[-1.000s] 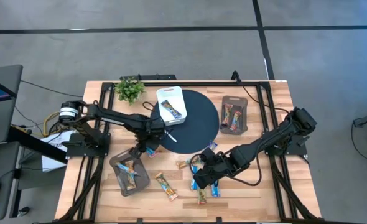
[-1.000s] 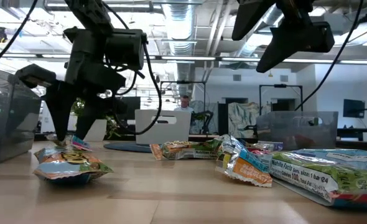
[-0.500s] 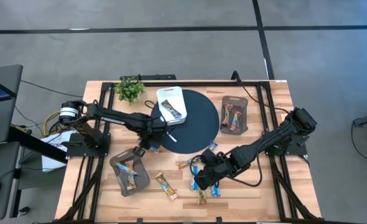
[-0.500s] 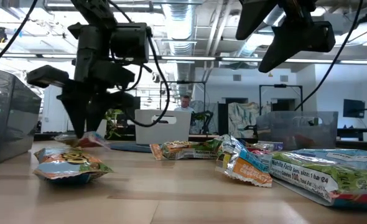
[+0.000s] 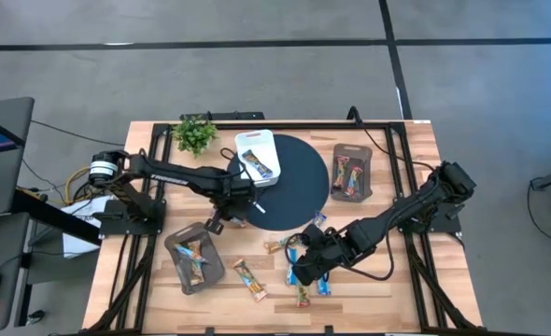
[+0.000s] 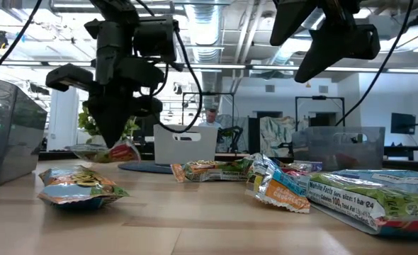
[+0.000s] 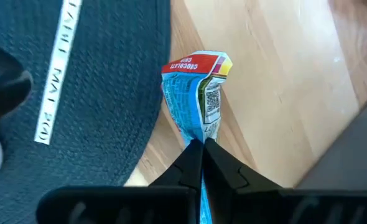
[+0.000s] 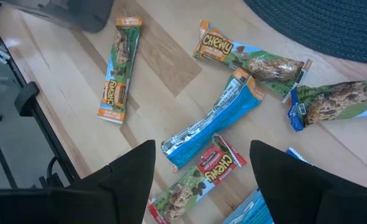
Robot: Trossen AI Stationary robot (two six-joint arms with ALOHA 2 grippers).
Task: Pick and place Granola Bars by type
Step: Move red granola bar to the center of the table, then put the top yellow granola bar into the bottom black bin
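Note:
My left gripper (image 5: 218, 220) is shut on a blue-and-white granola bar (image 7: 196, 93) just above the wood, beside the dark round mat (image 5: 299, 177). The low view shows this gripper (image 6: 114, 142) with the bar (image 6: 113, 152) under its tips. My right gripper (image 5: 303, 266) hangs open over several loose granola bars near the table's front middle; its wrist view shows a blue one (image 8: 211, 121) and multicoloured ones (image 8: 252, 62) lying flat. Another bar (image 5: 250, 278) lies flat on the wood near the front left. My left gripper pinches the blue-and-white bar around its middle between its two fingertips. The fingers come from above, pointing steeply down. One part of the bar slants away below the tips, its red-and-yellow far end (image 7: 196, 63) free, a little above the table.
A grey tray (image 5: 175, 250) at the front left holds two bars. A white tray (image 5: 241, 142) at the mat's far edge holds one, and a grey tray (image 5: 369, 159) at the far right holds several. A plant (image 5: 195, 133) stands at the far left. A white stick (image 5: 255, 203) lies on the mat.
My left gripper has shut on the blue-and-white bar, which lay flat on the wood, and has risen with it, drifting a little toward the mat. The bar is now lifted off the table. My right gripper has kept still and open.

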